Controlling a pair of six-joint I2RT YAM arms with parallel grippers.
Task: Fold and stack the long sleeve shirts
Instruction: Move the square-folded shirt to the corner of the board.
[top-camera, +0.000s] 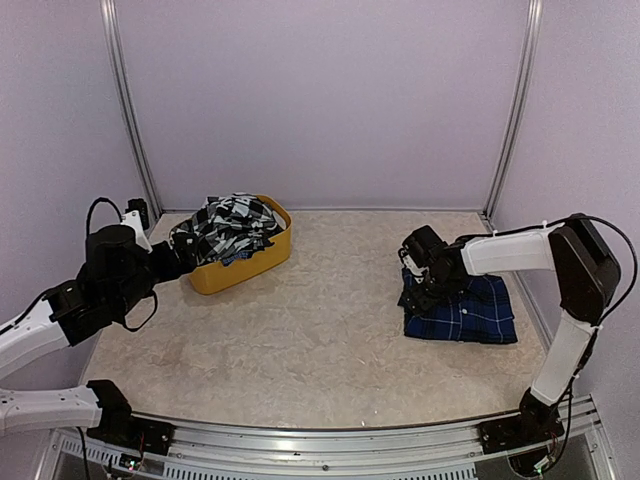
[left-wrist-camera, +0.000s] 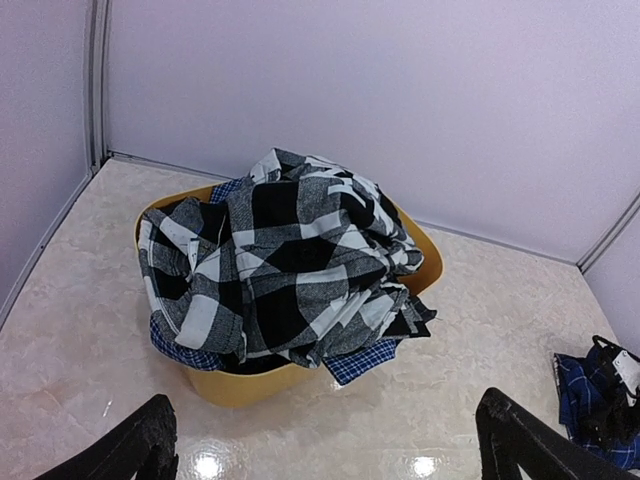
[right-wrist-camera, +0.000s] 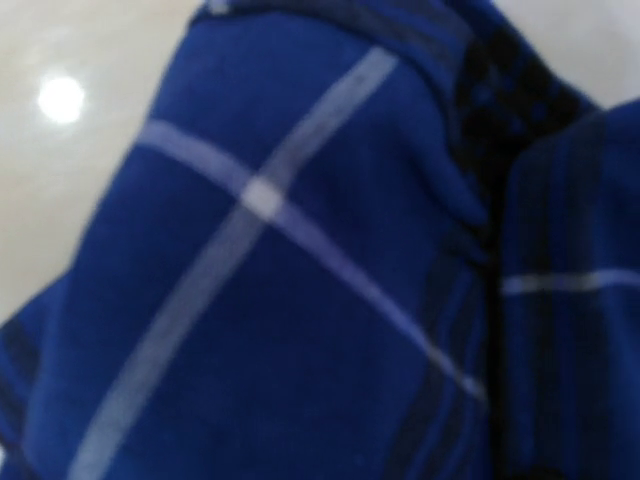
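Note:
The black-and-white check shirt (top-camera: 232, 228) (left-wrist-camera: 285, 260) lies crumpled in a heap on top of a yellow basket (top-camera: 245, 268) (left-wrist-camera: 245, 385) at the back left. My left gripper (top-camera: 185, 258) (left-wrist-camera: 330, 455) hovers just in front of the basket's left end, open wide with nothing between its fingers (left-wrist-camera: 135, 450). The navy blue plaid shirt (top-camera: 470, 310) (right-wrist-camera: 300, 300) lies folded flat on the right of the table. My right gripper (top-camera: 418, 290) is down on its left edge. Blue cloth fills the right wrist view and the fingers are hidden.
A blue small-check cloth (left-wrist-camera: 365, 360) sticks out of the basket under the check shirt. Purple walls with metal corner posts (top-camera: 130, 110) close in the table on three sides. A metal rail (top-camera: 320, 440) runs along the near edge.

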